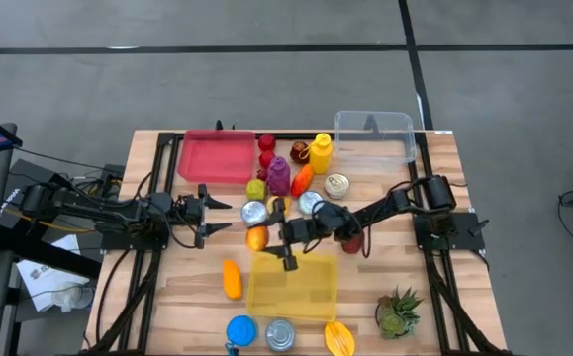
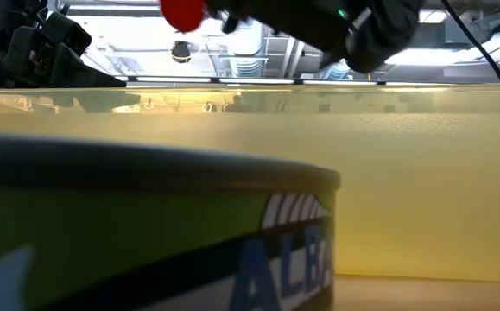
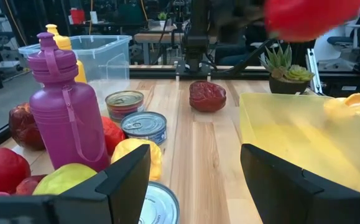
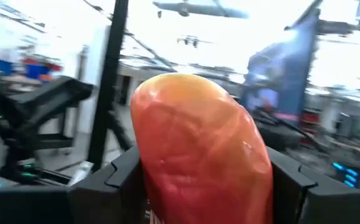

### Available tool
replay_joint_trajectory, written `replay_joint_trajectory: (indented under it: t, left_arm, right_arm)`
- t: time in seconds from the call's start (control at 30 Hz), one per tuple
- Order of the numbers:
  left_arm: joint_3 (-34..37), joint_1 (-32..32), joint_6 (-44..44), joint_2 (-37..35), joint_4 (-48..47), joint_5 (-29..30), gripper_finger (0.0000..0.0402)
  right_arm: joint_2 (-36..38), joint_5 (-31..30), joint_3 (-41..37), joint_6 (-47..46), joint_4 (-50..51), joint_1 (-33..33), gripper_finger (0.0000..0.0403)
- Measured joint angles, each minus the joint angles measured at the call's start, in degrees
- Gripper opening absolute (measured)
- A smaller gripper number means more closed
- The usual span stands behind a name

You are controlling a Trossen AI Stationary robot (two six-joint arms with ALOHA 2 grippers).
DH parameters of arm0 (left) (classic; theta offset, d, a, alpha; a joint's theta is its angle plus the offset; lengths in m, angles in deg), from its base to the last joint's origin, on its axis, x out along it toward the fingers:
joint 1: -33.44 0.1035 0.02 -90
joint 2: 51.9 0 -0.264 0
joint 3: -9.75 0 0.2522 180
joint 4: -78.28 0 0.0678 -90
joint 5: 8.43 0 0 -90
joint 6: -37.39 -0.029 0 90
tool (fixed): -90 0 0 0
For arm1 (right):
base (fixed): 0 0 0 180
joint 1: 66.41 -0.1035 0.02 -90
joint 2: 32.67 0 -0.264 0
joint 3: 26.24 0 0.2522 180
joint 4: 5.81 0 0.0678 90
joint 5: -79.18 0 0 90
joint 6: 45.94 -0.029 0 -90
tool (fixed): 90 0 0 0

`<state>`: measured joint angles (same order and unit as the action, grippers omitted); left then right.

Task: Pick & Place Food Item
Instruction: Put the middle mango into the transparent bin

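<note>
While the left arm waits at the left side of the wooden table (image 1: pixel 385 188), the right gripper (image 1: pixel 269 235) reaches across the middle and clamps a smooth orange-red fruit, perhaps a mango or peach (image 1: pixel 257 237), between its two dark fingers. Seen from the right wrist, the fruit (image 4: pixel 198 149) fills the space between the fingers, which press on both its sides. From above it hangs just beyond the far left corner of the translucent yellow plastic bin (image 1: pixel 293 287); whether it is already over the rim is hard to judge, since the low view shows only a red blur (image 2: pixel 183 12) above the bin's wall (image 2: pixel 405 199).

The left gripper (image 1: pixel 207 215) hovers near the left of the pile with its fingers standing wide apart and nothing between them. Ahead of it stand a purple plastic bottle with a loop cap (image 3: pixel 68 112), two round tins (image 3: pixel 143 127) and a dark red ridged fruit (image 3: pixel 207 96).

A flat red tray (image 1: pixel 215 156) and a clear plastic box (image 1: pixel 374 135) sit along the far edge of the table. A yellow squeeze bottle (image 1: pixel 321 152) stands between them. Near the front edge are a blue lid (image 1: pixel 241 330), a tin with a green label (image 1: pixel 280 335) and a small potted succulent (image 1: pixel 399 311).
</note>
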<state>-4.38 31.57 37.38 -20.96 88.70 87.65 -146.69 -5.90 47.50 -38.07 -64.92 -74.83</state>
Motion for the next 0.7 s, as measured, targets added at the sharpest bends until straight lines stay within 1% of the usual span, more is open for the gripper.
replay_joint_trajectory:
  t: [0.17,0.27,0.5,0.6,0.7]
  left_arm:
    - [0.0,0.0,-0.04,0.0,0.02,0.02,0.0245]
    - [0.0,0.0,-0.04,0.0,0.02,0.02,0.0245]
    - [0.0,0.0,0.0,-0.04,0.24,0.02,0.0245]
    - [0.0,0.0,0.0,-0.02,0.26,0.0,0.0245]
    - [0.0,0.0,0.02,-0.04,0.26,0.01,0.0245]
  right_arm:
    - [4.05,-6.76,-8.99,1.16,-3.2,0.0,0.0214]
    - [7.92,-10.36,-14.14,2.12,-4.15,-0.03,0.0214]
    - [17.75,-24.02,-25.35,6.66,-4.39,-1.42,0.0214]
    - [21.82,-29.35,-29.04,7.46,-4.38,-1.27,0.0214]
    - [24.96,-35.93,-31.63,8.74,-4.39,-1.2,0.0214]
